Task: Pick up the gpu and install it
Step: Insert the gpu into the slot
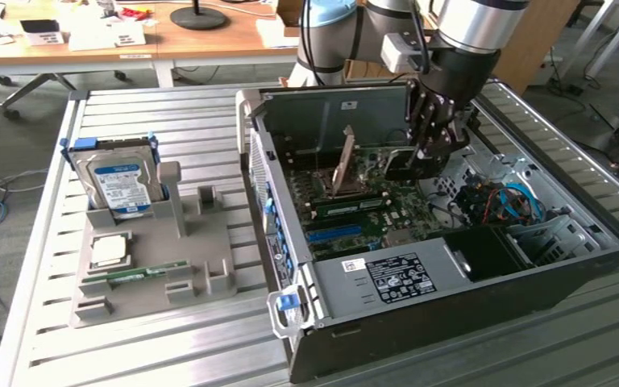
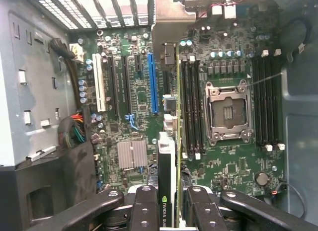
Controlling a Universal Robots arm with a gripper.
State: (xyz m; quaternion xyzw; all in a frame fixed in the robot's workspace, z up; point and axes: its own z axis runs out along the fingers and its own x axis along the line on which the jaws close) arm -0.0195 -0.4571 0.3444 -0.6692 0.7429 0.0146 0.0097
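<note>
We see the pincer (image 2: 169, 203) pinching the gpu (image 2: 167, 154) edge-on inside the open computer case (image 1: 450, 282), the card apparently hanging above the motherboard (image 2: 233, 166) between the blue expansion slot (image 2: 153, 84) and the memory slots (image 2: 191, 107). If it is off the slot's line, pressing down could jam its edge on the board or snag its silver bracket (image 2: 169, 22) on the case's rear frame.

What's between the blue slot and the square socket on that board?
Wrist view: black memory slots, and the gpu held edge-on in the claw over that stretch.
</note>
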